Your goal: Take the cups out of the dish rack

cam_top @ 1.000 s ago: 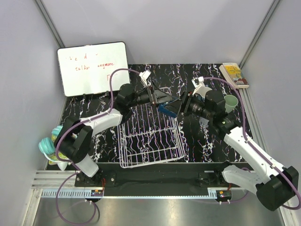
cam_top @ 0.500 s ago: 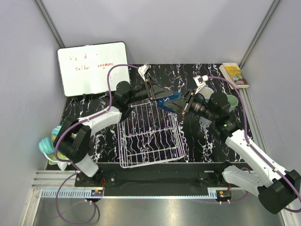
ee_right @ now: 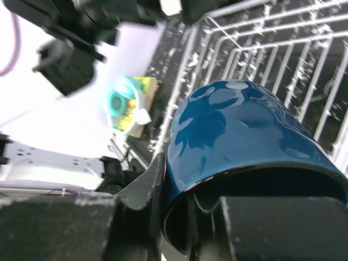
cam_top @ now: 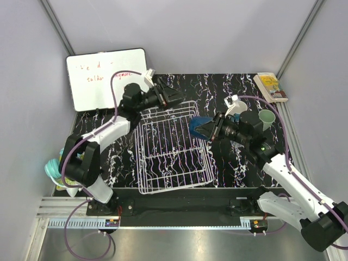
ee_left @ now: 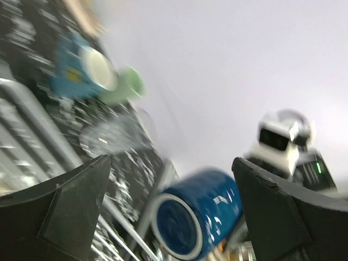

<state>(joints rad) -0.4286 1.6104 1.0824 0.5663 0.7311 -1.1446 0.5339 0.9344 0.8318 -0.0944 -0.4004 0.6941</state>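
— Where is the dark navy mug?

— In the right tool, off the tabletop. It lies on its side at the far right corner of the dish rack, over the rim wires.

— How does it look?

— Glossy deep blue, round-bodied, with bright glints along the glaze. In the right wrist view its wall curves up and away from the fingers, with the white wires of the rack behind it. The left wrist view shows one round end with a pale ring.

— And the grip?

— The right tool is clamped on the mug near its rim. I cannot tell whether one finger sits inside.

— The left tool?

— Spread wide and holding nothing, over the far edge of the rack, pointed across at the mug.

— Other cups?

— A light blue mug with a white inside, a pale green tumbler just beside it, and a clear glass nearer, all on the tabletop beyond the rack, blurred.
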